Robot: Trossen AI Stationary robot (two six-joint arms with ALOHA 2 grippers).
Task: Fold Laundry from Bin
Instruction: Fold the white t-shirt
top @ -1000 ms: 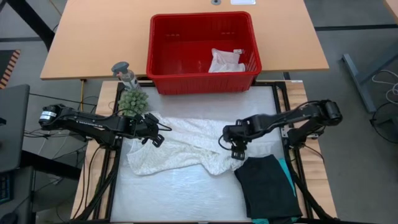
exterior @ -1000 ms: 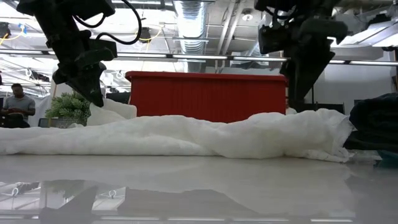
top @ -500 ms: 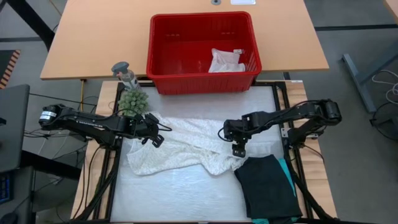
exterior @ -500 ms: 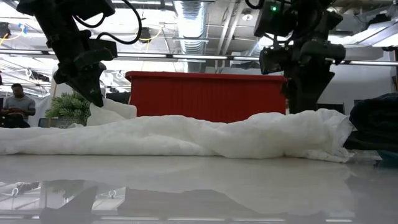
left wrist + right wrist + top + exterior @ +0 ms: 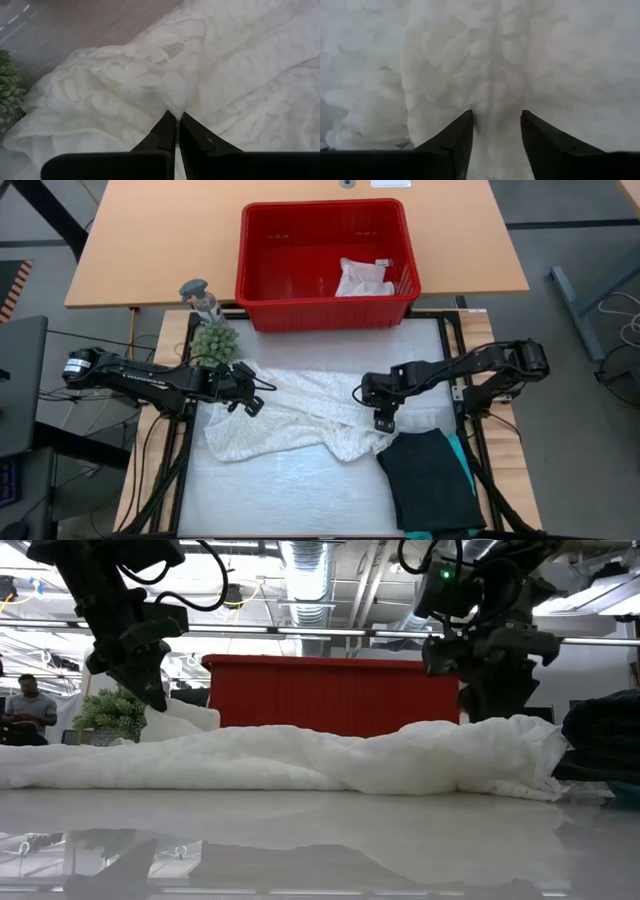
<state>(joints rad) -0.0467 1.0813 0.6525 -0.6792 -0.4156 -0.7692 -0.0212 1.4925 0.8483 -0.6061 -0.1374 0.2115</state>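
A: What is the biggest thing here?
B: The pale work table (image 5: 300, 500), with a wooden table (image 5: 150, 240) behind it at twelve o'clock. On that one stands the red bin (image 5: 262, 302), holding only a small white cloth (image 5: 362, 278) in its four-o'clock corner.

A: And the rest of the laundry?
B: The large white lacy top (image 5: 300, 420) lies crumpled across the middle of the work table, running from nine o'clock toward three. In the low view it is a long rumpled ridge (image 5: 300, 758) in front of the bin (image 5: 330, 695). A black garment (image 5: 430, 480) lies folded at about five o'clock, touching the top's edge, with a strip of teal garment (image 5: 462, 465) showing along its three-o'clock side.

A: What are the arms doing?
B: The left gripper (image 5: 248, 395) is at the top's nine-o'clock end, its fingers pressed together on a fold of the lace; the left wrist view shows the tips (image 5: 175, 127) pinching a raised peak of fabric. The right gripper (image 5: 380, 412) is down at the top's three-o'clock end. Its fingers (image 5: 455, 137) are spread, a bunch of lace standing between them, and whether they grip it I cannot tell.

A: Anything smaller?
B: A small green plant (image 5: 213, 340) sits at ten o'clock by the bin's corner, with a grey-topped spray bottle just behind it. A person (image 5: 25, 705) sits far off in the room.
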